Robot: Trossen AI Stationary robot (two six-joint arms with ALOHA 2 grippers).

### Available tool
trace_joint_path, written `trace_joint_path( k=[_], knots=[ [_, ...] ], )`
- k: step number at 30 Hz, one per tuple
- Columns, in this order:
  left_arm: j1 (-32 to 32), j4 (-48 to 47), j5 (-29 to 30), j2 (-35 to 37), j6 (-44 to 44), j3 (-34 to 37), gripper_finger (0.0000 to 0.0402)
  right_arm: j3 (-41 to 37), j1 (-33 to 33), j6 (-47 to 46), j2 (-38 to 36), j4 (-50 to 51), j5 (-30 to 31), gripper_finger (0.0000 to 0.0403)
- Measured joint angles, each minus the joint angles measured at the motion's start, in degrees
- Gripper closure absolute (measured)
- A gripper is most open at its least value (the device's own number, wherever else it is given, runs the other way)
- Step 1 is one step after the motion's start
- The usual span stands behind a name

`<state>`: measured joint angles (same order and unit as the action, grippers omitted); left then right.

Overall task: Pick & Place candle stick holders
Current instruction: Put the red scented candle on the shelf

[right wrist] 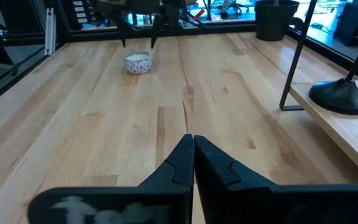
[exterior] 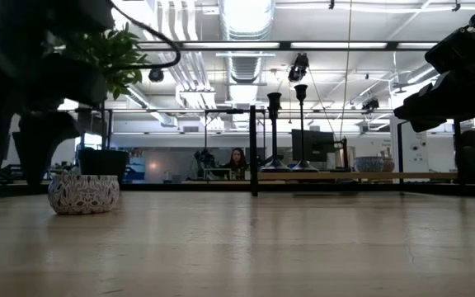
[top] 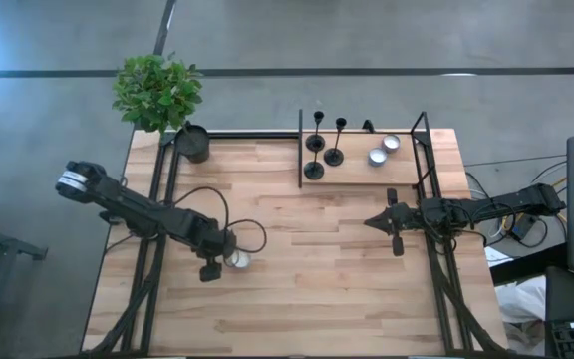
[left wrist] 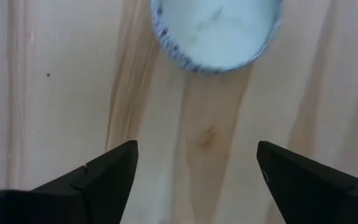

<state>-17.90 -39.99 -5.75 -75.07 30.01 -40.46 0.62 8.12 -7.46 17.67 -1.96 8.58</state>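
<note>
High view: straight down over the whole counter [top: 297, 289]. Low view: level at counter height, facing the room. Left wrist view: close above a white bowl [left wrist: 216, 31]. Right wrist view: low across the counter, sharing that bowl with the other views.

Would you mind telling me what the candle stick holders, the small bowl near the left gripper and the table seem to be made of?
The candle stick holders look like matte black metal: thin stems, flat round bases, little shine. The bowl looks like glazed ceramic: white with a fine dark pattern outside, smooth pale inside. The table looks like light wood planks with visible grain and joints.
</note>
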Motion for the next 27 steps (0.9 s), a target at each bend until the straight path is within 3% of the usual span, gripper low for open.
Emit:
trace_joint_path(
  k=[7,16,27],
  knots=[
    [-0.7,6.6,0.4,0.0,-1.9,4.3,0.0107,0.0,0.0,0.0,0.0,0.0,0.0,0.0394],
    [-1.8,12.3,3.7,-2.7,-9.0,5.1,0.0201,0.0,0.0,0.0,0.0,0.0,0.1,0.0394],
    [-1.7,18.2,7.9,-6.1,-5.8,5.1,0.0308,0.0,0.0,0.0,0.0,0.0,0.0,0.0394]
  ],
)
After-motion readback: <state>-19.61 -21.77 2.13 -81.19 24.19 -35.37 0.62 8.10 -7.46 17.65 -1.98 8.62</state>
